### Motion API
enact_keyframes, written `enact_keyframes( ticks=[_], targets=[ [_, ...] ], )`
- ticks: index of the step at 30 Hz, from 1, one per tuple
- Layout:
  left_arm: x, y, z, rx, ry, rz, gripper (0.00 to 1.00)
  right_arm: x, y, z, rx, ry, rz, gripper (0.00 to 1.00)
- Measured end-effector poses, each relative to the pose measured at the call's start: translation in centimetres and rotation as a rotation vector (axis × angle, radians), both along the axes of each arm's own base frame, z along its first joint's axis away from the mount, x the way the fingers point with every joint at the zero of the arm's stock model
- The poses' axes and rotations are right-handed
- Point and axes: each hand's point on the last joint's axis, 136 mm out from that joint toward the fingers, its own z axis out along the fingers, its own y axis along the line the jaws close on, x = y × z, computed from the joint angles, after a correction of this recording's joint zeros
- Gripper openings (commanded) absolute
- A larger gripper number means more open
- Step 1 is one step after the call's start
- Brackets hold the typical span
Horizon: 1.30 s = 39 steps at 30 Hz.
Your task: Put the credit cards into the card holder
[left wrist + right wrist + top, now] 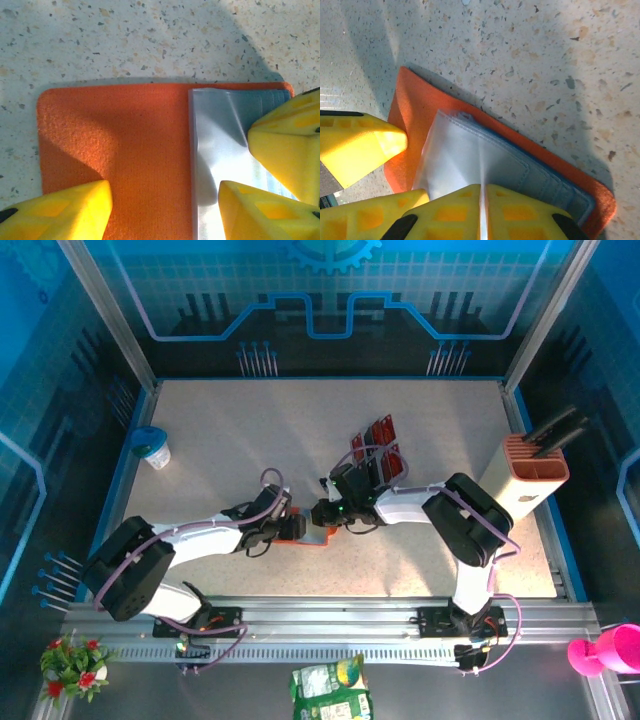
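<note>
The card holder [303, 531] lies open and flat on the table [230, 430], near the front edge, about midway betw. the two arms. L gripper [272, 528] is at its left end and R gripper [325, 512] at its right end. Both are directly on it.

Left wrist view: L gripper [165, 192] stands about half wide above the card holder [115, 145]. One finger [60, 210] is over the orange flap and the other over the shiny grey-blue pocket side. Nothing is pinched betw. them.

Right wrist view: R gripper [483, 210] is closed, fingers pressed together w/ only a thin pale line betw. them. The clear pocket sheet of the card holder [407, 100] rises up into this line, so it seems pinched there. The orange flap lies under it and to the left.

The credit cards [378, 448], red and black, lie in a small group on the table just behind R gripper. They are near the card holder but apart from it, and no gripper touches them.
</note>
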Motion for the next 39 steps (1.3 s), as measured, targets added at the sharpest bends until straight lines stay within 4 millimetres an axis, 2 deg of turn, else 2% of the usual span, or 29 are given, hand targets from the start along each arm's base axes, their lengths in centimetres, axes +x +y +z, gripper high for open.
enact_keyframes(
  ticks=[5, 8, 12, 22, 31, 39],
  targets=[
    [0.1, 0.0, 0.0, 0.001, -0.006, 0.003, 0.55, 0.1, 0.3, 0.6, 0.022, -0.006, 0.002, 0.36],
    [0.3, 0.0, 0.0, 0.0, -0.01, 0.005, 0.53, 0.3, 0.1, 1.3, 0.032, -0.017, -0.014, 0.41],
    [0.3, 0.0, 0.0, 0.003, -0.011, 0.006, 0.52, 0.0, -0.6, 1.2, 0.026, -0.009, -0.028, 0.43],
    [0.3, 0.0, 0.0, 0.004, -0.011, 0.007, 0.52, 0.1, -0.5, 1.3, 0.04, -0.006, -0.04, 0.43],
    [0.3, -0.1, 0.2, -0.007, -0.014, 0.003, 0.61, 0.1, 0.0, 1.0, 0.081, 0.03, -0.037, 0.36],
    [-0.7, 0.6, 1.6, -0.018, -0.015, 0.015, 0.82, -0.2, 0.4, 1.4, 0.111, 0.065, -0.038, 0.39]
  ],
)
